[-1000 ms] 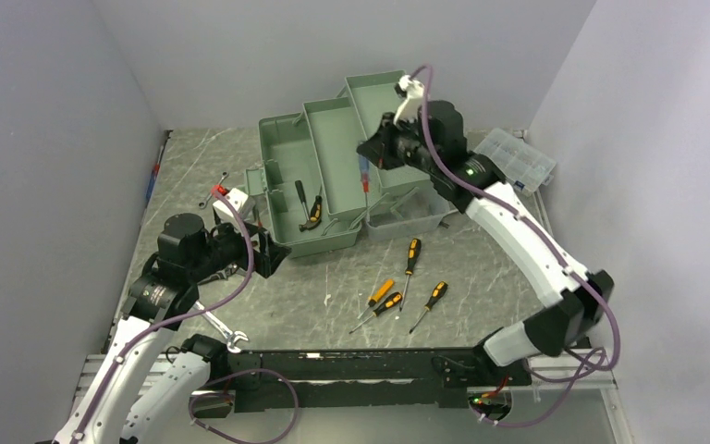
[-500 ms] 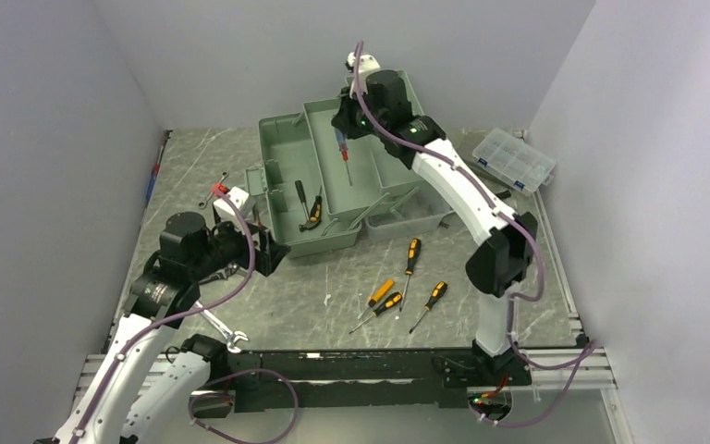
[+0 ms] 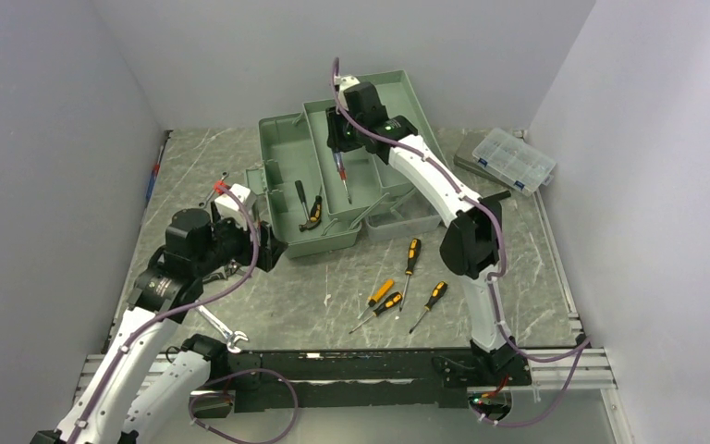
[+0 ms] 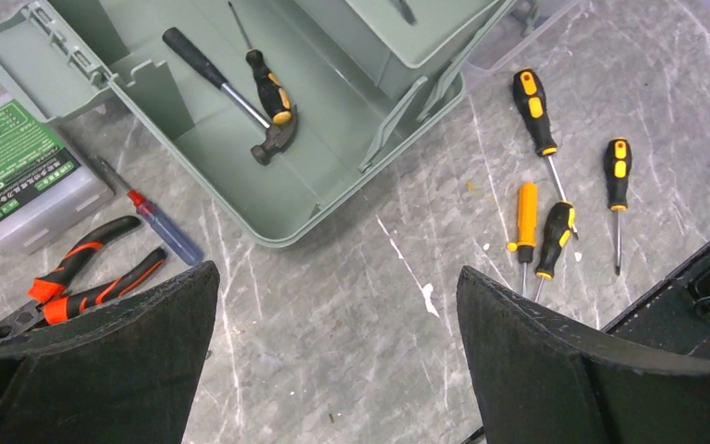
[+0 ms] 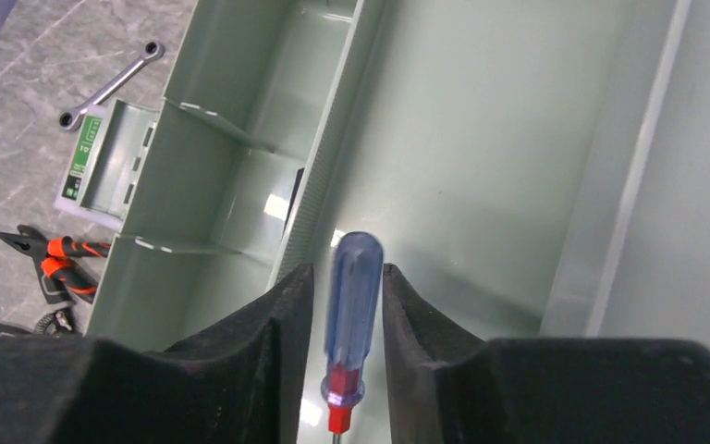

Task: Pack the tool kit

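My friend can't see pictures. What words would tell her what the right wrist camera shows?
The right gripper is letting go of a blue-handled screwdriver above the inside of the open green toolbox. At the picture's left edge, on the grey table, lie a silver wrench and orange-handled pliers.

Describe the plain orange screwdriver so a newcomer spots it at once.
Find the sage-green toolbox. On the table in front of it lie four screwdrivers; the orange screwdriver is in the tight pair on the left. Its handle alone is solid orange; the others are black and yellow.
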